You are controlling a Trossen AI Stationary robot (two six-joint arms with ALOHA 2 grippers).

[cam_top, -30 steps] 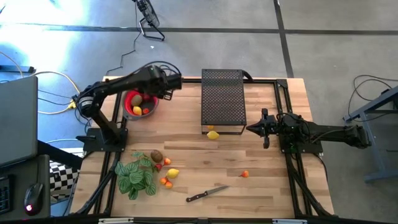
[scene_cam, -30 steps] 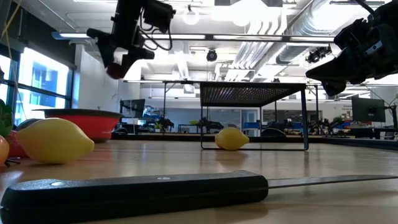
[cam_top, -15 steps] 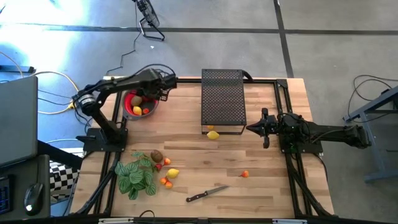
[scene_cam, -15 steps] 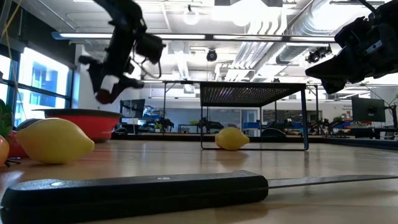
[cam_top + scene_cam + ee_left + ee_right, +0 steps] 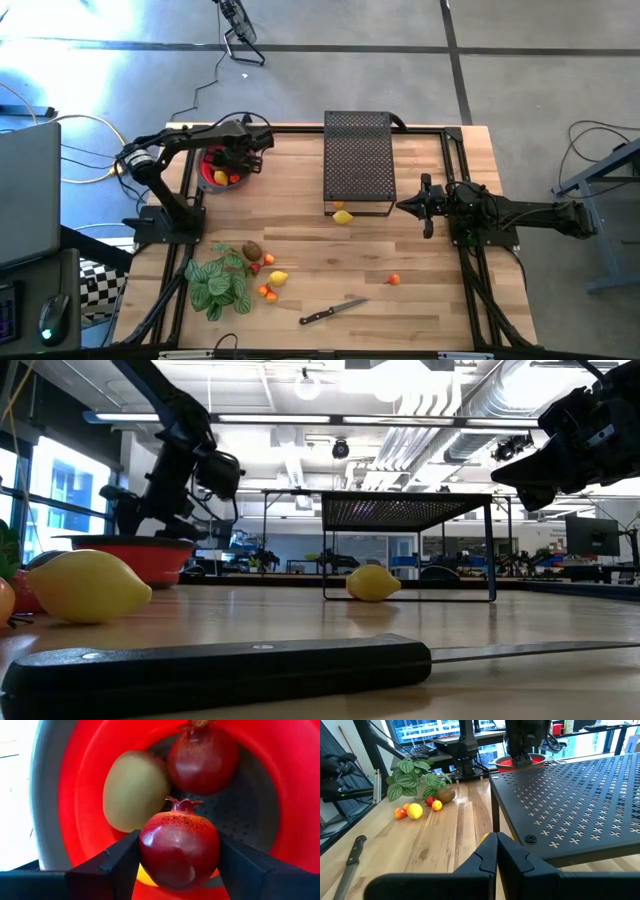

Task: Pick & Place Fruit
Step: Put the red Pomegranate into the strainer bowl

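Dark red fruit, round, firm and smooth-skinned, sits gripped at its widest middle in my left pincer, inside the red bowl at the table's ten o'clock.

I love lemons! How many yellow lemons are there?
3: a lemon in the red bowl, a lemon beside the black rack, a lemon near the leafy plant. More may hide in the bowl.

Both arms are matte black, built of slim tubular links with chunky joints. The left arm carries looping black cables (a yellow one trails off at nine o'clock). The right arm ends in blocky, angular black jaws.
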